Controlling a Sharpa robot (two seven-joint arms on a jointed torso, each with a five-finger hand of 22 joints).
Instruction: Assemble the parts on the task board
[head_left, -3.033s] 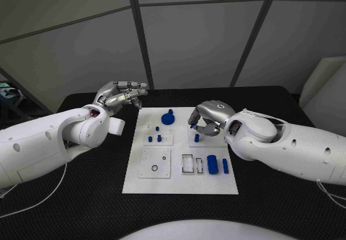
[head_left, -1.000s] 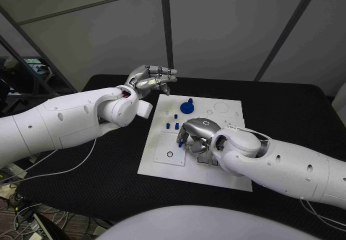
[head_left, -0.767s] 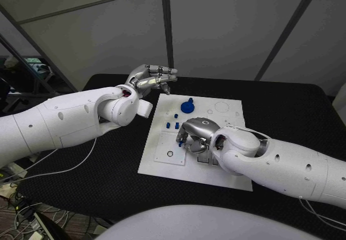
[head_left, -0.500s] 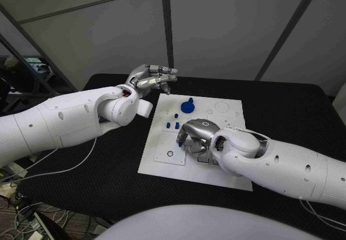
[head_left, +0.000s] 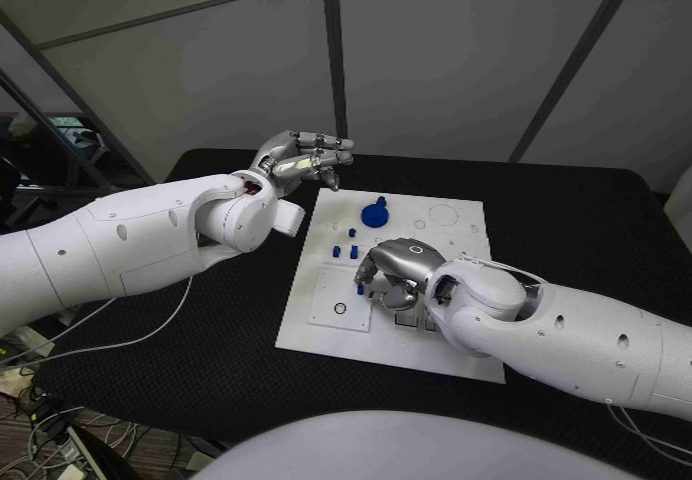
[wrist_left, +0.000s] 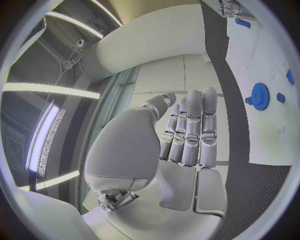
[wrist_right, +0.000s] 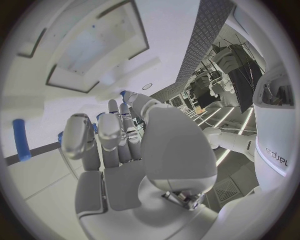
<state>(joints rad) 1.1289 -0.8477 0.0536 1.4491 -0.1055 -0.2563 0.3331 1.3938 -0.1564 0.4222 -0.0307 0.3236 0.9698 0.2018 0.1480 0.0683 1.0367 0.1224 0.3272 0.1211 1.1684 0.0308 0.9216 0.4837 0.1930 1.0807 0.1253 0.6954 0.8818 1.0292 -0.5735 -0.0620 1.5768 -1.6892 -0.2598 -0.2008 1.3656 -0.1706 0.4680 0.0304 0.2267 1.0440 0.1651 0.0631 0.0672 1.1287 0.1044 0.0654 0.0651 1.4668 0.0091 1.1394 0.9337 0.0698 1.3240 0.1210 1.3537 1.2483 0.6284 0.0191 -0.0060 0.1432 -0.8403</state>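
The white task board (head_left: 325, 335) lies mid-table. My right hand (head_left: 392, 272) hovers low over its middle with fingers curled around a blue part (head_left: 359, 290). The right wrist view shows my right hand (wrist_right: 119, 145) with that blue part (wrist_right: 100, 116) peeking out between the fingers. A slim blue piece (wrist_right: 20, 140) lies flat on the board (wrist_right: 169, 30). A blue gear (head_left: 375, 213) and small blue pegs (head_left: 343, 250) stand at the far end. My left hand (head_left: 300, 157) is raised beyond the board's far left corner and holds nothing. Its fingers (wrist_left: 187, 125) are straight, with the gear (wrist_left: 259, 96) off to the side.
The board has rectangular recesses (wrist_right: 94, 45) and a round hole (head_left: 339, 310) near its left edge. Black table surface (head_left: 562, 230) surrounds the board. My bulky right forearm (head_left: 562, 330) covers the board's near right part. Cables (head_left: 58, 350) hang off the table's left side.
Since 3 s ago the camera has shifted and my right hand has moved from the far right block to the board's middle. In the last second it has eased slightly nearer; the left hand stays still.
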